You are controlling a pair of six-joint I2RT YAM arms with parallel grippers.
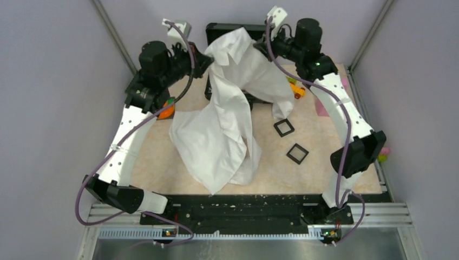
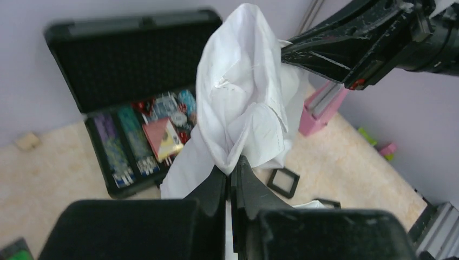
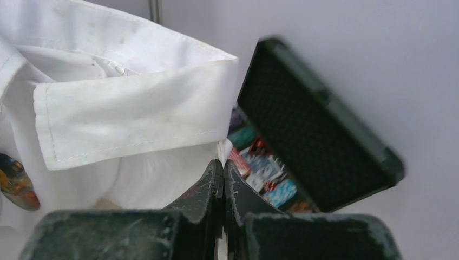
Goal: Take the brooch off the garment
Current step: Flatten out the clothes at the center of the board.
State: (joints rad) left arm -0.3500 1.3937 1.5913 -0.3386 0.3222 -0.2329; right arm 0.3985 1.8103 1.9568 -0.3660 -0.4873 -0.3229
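L pincer (image 2: 233, 169) & R pincer (image 3: 223, 165) clenched on shirt (image 1: 227, 124); brooch (image 3: 15, 183) long axis slanting down-right in R-wrist view.

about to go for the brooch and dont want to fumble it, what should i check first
1. left gripper shut on the shirt: ok
2. right gripper shut on the shirt: ok
3. brooch in sight: ok, only at the right wrist view's left edge
4. a gripper free to pull the brooch: not ok, both hold the shirt
5. how the brooch is fastened: cannot tell
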